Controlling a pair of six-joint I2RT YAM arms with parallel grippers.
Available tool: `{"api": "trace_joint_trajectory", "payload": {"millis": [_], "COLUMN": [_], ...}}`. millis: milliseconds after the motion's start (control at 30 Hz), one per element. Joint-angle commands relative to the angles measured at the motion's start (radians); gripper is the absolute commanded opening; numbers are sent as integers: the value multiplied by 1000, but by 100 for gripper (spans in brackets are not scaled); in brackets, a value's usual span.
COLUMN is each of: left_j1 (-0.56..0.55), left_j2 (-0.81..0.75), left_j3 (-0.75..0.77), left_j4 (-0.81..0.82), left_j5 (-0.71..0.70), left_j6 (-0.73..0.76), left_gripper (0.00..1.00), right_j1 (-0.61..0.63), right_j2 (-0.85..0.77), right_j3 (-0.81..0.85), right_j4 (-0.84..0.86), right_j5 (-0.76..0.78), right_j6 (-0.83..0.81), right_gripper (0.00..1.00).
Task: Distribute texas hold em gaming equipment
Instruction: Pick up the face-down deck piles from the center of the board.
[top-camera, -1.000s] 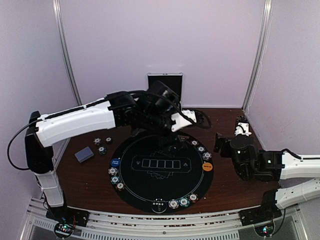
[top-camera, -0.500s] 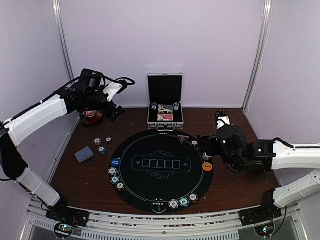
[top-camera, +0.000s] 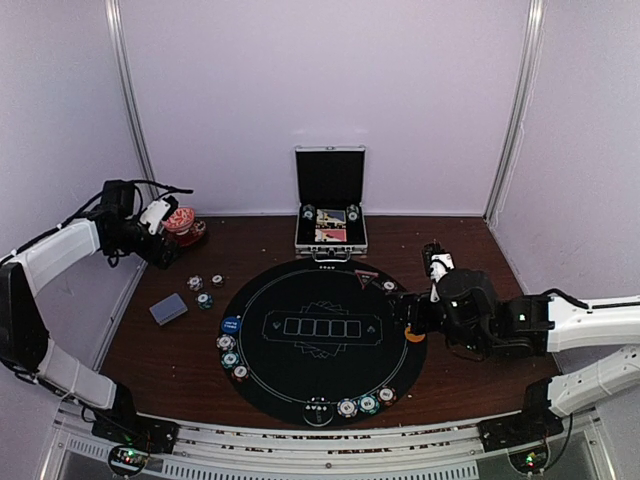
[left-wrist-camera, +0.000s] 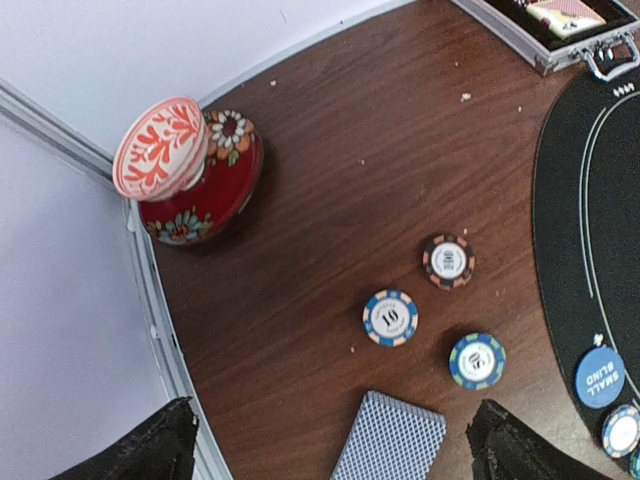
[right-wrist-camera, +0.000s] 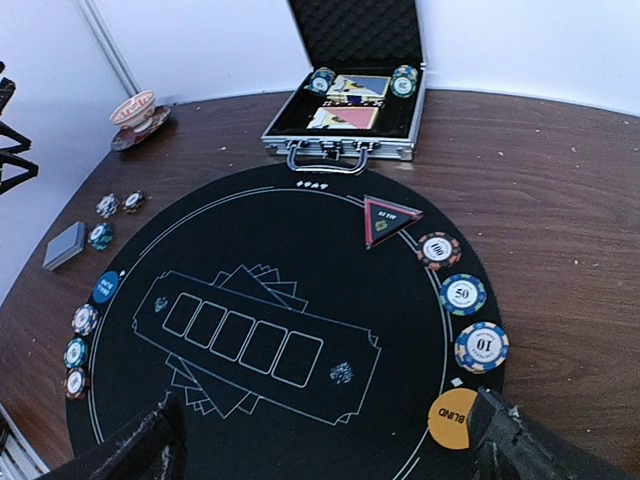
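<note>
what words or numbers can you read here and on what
"SMALL BLIND": flat round blue disc.
"BLIND": flat round orange disc.
"10": blue-and-white striped chip beside it.
"50": teal striped chip.
"10": blue striped chip on bare wood.
"100": red striped chip beside it.
Red triangular marker, remaining chips: too blurred.

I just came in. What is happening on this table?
Two robot arms are setting up a poker game; neither holds anything now. The left claw hangs open above the deck of cards and three loose chips, off the black mat. The right claw hangs open over that mat, near the orange blind disc and three chips. The metal case stands open at the back.
</note>
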Motion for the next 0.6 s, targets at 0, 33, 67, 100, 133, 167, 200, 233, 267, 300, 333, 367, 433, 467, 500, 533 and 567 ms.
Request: {"api": "trace_joint_trajectory", "payload": {"millis": [0, 33, 67, 100, 133, 167, 200, 233, 267, 300, 333, 367, 433, 467, 500, 533, 567], "left_j1": [31, 34, 36, 39, 39, 41, 41, 43, 45, 46, 47, 46, 47, 46, 47, 47, 48], "left_j2": [-103, -124, -142, -156, -168, -177, -181, -184, -181, -177, -171, -162, -148, -141, -134, -130, -130], "left_j3": [-120, -141, -158, -171, -184, -190, -201, -211, -223, -234, -241, -246, -248, -251, -253, -257, -264], "left_j4": [21, 27, 34, 40, 43, 48, 55, 67, 80, 88, 94, 100, 106, 109, 113, 115, 120], "left_j5": [53, 51, 54, 63, 73, 74, 66, 59, 54, 50, 51, 52, 66, 72, 78, 78, 76], "left_j6": [51, 54, 54, 55, 59, 63, 67, 69, 70, 76, 80, 85, 93, 99, 105, 111, 118], "left_gripper": [98, 98, 98, 98, 98, 98, 98, 98, 98, 98, 98, 98, 98, 98, 98, 98, 98], "right_j1": [73, 87, 94, 98, 99, 99, 101, 102, 105, 106, 108, 108, 109, 110, 110, 110, 111], "right_j2": [-29, -30, -29, -27, -21, -18, -14, -12, -10, -9, -9, -9, -6, -2, 2, 7, 12], "right_j3": [-26, -26, -27, -28, -27, -26, -26, -26, -31, -36, -43, -47, -53, -53, -53, -53, -53], "right_j4": [52, 48, 48, 48, 44, 42, 44, 48, 59, 72, 85, 96, 110, 117, 120, 124, 125], "right_j5": [18, 42, 65, 82, 94, 99, 103, 104, 101, 99, 100, 105, 116, 122, 123, 126, 129], "right_j6": [27, 26, 24, 21, 21, 18, 14, 9, 0, -7, -16, -21, -32, -37, -42, -47, -51], "right_gripper": [100, 100, 100, 100, 100, 100, 100, 100, 100, 100, 100, 100, 100, 100, 100, 100, 100]}}
